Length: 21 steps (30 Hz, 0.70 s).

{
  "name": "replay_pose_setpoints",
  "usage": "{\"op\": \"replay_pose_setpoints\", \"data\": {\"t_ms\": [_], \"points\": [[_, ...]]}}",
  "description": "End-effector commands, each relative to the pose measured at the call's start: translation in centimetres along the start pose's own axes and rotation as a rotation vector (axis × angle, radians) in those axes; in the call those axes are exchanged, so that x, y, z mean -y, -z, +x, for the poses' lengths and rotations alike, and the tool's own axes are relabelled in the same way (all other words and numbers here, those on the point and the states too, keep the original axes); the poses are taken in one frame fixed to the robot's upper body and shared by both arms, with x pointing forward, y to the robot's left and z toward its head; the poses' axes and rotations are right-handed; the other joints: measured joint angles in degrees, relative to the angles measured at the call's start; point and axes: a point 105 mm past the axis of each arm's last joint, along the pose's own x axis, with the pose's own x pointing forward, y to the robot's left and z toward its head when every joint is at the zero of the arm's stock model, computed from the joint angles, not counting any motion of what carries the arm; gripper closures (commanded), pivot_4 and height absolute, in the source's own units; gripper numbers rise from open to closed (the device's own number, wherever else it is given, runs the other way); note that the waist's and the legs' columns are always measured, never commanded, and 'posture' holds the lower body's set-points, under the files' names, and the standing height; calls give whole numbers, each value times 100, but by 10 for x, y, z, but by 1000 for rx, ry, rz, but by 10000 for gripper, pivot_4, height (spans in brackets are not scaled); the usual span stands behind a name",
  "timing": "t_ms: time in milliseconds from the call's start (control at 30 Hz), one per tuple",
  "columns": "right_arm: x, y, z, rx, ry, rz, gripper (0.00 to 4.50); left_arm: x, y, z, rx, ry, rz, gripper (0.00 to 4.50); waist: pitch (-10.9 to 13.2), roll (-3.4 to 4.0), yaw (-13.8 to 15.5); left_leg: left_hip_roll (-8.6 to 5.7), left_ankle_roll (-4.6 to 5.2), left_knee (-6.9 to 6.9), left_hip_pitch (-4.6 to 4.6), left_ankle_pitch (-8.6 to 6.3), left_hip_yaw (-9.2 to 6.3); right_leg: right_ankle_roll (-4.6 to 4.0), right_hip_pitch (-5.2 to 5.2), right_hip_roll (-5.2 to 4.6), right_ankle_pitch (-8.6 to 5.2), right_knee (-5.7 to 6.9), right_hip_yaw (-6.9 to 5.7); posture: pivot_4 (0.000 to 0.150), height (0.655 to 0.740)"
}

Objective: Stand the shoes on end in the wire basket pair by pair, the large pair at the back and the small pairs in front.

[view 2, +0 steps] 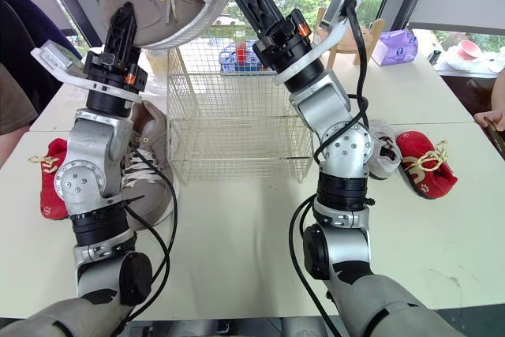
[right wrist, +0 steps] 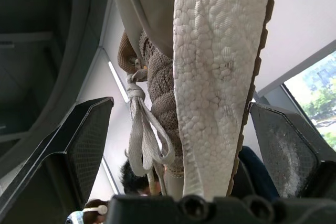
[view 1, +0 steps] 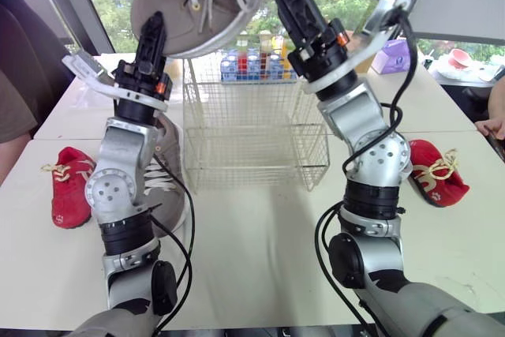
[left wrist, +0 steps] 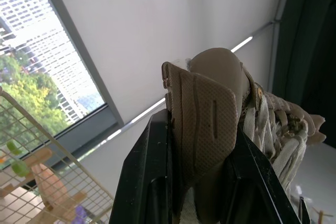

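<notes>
Beige shoe (view 1: 197, 5), large, is held high above the wire basket (view 1: 252, 128). The left gripper (view 1: 151, 33) is clamped on its upper. The right gripper (right wrist: 181, 103) is spread, with fingers on either side of the white sole. A white table (view 1: 260, 258) stands before a window. The shoe's long axis runs crosswise between the grippers, laces hanging. Its mate (view 1: 170, 187) lies beside the left arm, with red shoes (view 1: 71, 187) further out on either side.

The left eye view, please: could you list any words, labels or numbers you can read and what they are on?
No text is readable.
Bottles behind the wire basket: labels too small.
Purple box: print blurred.
Tan shoe: no lettering visible.
</notes>
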Motion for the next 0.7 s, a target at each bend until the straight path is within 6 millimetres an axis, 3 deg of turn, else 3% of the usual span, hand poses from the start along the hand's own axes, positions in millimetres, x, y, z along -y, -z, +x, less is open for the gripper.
{"op": "replay_pose_setpoints", "data": {"t_ms": [33, 233, 400, 500, 633, 700], "points": [[-9, -5, 7, 15, -41, -45, 295, 22, 16, 1, -78, 96, 25, 40705, 0, 0, 0, 0, 0, 0, 0, 0, 0, 0, 0, 0, 0, 0, 0, 1500, 7400], [-2, -10, 10, 31, -14, -79, 295, 25, 28, -6, -147, 112, 45, 40705, 0, 0, 0, -1, 0, 1, 0, 0, 0, 0, 2, -1, 0, -2, 0, 1500, 7400], [-1, -14, 11, 45, -17, -91, 295, 19, 22, -8, -116, 84, 40, 40705, 0, 0, -11, 8, 0, -2, 1, 0, -1, 0, 0, 12, 0, -2, 4, 1500, 7400], [-6, -16, 10, 58, -29, -92, 8589, 16, 18, -7, -97, 72, 37, 40705, 0, 0, -4, 10, 0, -2, 1, 0, -4, -1, 0, 16, 0, -2, 10, 1500, 7400], [-9, -16, 10, 58, -37, -101, 25861, 12, 17, -7, -94, 47, 51, 40705, 0, 0, 9, 9, 0, -2, 0, 0, -3, -1, 1, 16, 0, -3, 15, 1500, 7400], [-11, -16, 9, 51, -38, -108, 28317, 10, 18, -8, -97, 39, 60, 40705, 0, 0, 5, 9, 0, -2, 0, 0, -3, -1, 1, 16, 0, -3, 15, 1500, 7400]]}}
